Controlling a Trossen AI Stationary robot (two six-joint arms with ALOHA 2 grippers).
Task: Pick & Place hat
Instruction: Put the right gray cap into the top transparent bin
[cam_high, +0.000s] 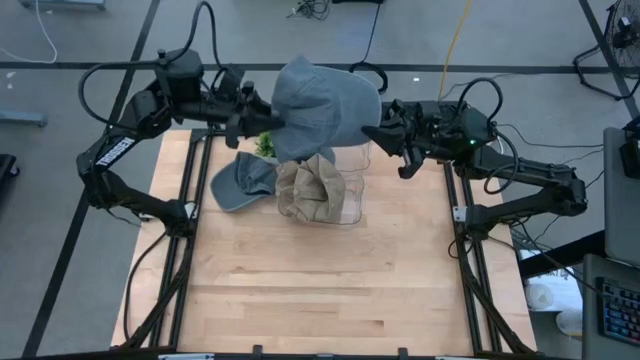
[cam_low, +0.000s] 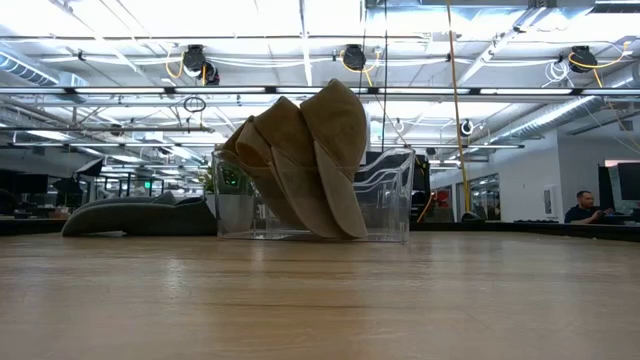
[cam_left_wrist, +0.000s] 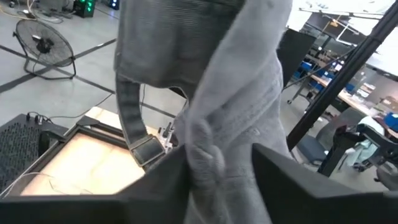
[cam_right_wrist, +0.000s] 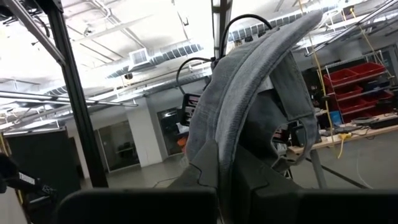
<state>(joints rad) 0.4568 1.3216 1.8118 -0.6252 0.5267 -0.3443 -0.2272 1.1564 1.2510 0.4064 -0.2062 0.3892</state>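
the wooden table (cam_high: 320, 290) fills most of the floor space here, and at its far end sits a clear plastic bin (cam_low: 390, 200) with 3 tan caps (cam_low: 300, 165) leaning in it. a blue-grey cap (cam_high: 243, 182) lies flat on the table just beside the bin.

the grey cap (cam_high: 325, 105) is up in the air over the far edge, stretched between both arms. it looks light and floppy, the cloth sagging and folding wherever it isn't pinched, so it will droop rather than keep its shape. the brim seems the stiffest part and the better place to grip; the strap at the back is thin and could slip.

the left gripper (cam_left_wrist: 214, 168) has its fingers part-way in around a bunched fold of the crown, though i can't tell if that pinch is firm. the right gripper (cam_right_wrist: 227, 171) has its fingers clamped tight on the cap's edge.
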